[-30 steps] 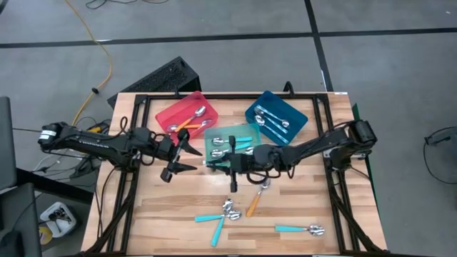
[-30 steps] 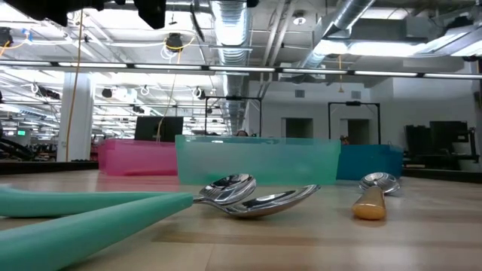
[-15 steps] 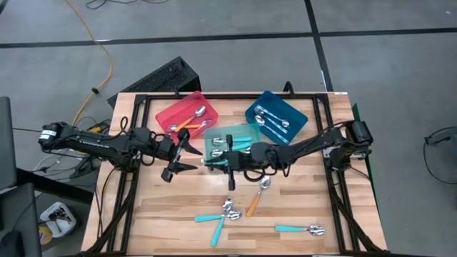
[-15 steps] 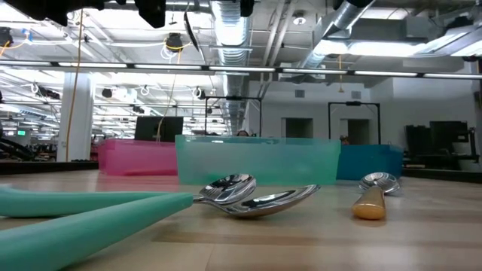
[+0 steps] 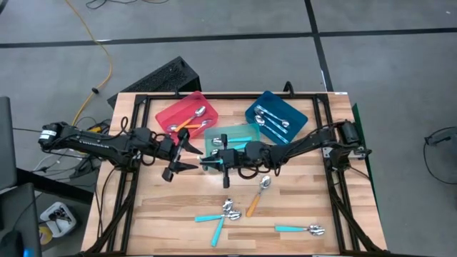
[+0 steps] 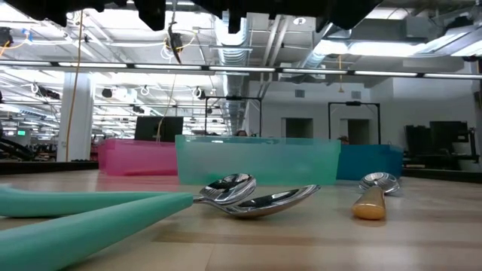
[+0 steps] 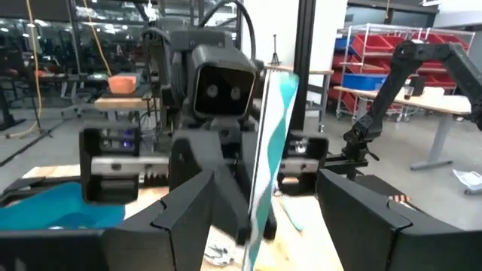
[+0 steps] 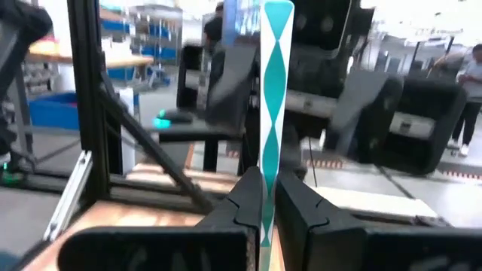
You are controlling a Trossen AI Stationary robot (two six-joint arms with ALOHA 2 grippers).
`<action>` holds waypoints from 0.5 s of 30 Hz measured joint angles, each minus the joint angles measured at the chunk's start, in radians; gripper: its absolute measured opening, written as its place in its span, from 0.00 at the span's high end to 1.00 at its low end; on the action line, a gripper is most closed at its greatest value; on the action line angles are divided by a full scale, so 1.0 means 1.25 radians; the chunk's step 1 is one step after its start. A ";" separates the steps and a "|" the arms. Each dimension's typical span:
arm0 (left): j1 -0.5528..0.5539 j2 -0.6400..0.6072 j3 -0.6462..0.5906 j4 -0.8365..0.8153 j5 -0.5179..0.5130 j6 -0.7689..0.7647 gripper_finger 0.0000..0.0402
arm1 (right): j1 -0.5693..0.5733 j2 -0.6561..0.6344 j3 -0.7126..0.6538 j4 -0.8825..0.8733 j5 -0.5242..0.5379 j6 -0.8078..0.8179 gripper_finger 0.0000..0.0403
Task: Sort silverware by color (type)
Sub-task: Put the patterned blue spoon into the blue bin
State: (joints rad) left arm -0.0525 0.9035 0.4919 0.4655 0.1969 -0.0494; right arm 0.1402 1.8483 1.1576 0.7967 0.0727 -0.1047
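The two pincers face each other closely over the teal tray's (image 5: 241, 133) near edge, crowding that gap. Bare counter (image 5: 164, 207) lies open at the front left. Scattered spoons (image 5: 227, 210) block the front middle; trays line the back.

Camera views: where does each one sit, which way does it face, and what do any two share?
High view: overhead, looking straight down; both arms, left gripper open, right gripper by the teal tray.
Low view: table height, looking level past loose spoons to the trays.
Left wrist view: faces the right arm holding a teal-handled spoon.
Right wrist view: own gripper shut on that spoon, left arm behind.
The wrist views share the spoon.
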 joint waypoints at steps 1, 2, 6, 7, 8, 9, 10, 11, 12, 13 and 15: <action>0.000 0.000 0.000 -0.004 -0.001 0.000 0.46 | -0.003 0.001 0.000 0.008 0.000 0.000 0.89; 0.000 0.000 0.000 -0.009 -0.002 0.000 0.46 | -0.005 0.001 0.000 0.007 -0.001 0.001 0.89; 0.000 0.011 0.000 -0.004 -0.003 0.001 0.46 | -0.017 0.003 0.000 0.006 -0.001 0.037 0.89; 0.000 0.014 0.000 -0.007 -0.009 0.001 0.46 | -0.022 0.003 0.000 0.006 0.001 0.050 0.89; 0.000 0.019 0.000 -0.004 -0.021 0.002 0.46 | -0.027 0.003 0.000 0.006 0.001 0.062 0.89; 0.000 0.026 0.000 0.002 -0.032 0.004 0.46 | -0.029 0.003 0.000 0.005 0.001 0.068 0.89; 0.000 0.032 0.001 0.001 -0.048 0.007 0.46 | -0.031 0.003 0.000 0.001 0.002 0.070 0.89; 0.000 0.039 0.001 0.002 -0.061 0.009 0.46 | -0.032 0.003 0.000 0.000 0.003 0.070 0.89; 0.000 0.044 0.001 0.004 -0.072 0.009 0.46 | -0.032 0.004 0.000 -0.002 0.005 0.070 0.89; 0.000 0.051 0.001 0.009 -0.079 0.009 0.46 | -0.032 0.004 0.000 -0.007 0.005 0.070 0.89; 0.000 0.060 0.001 0.017 -0.081 0.009 0.46 | -0.031 0.004 0.000 -0.011 0.005 0.072 0.89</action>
State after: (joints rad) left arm -0.0521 0.9785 0.4931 0.4870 0.0956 -0.0380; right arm 0.1009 1.8532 1.1576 0.7834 0.0792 -0.0151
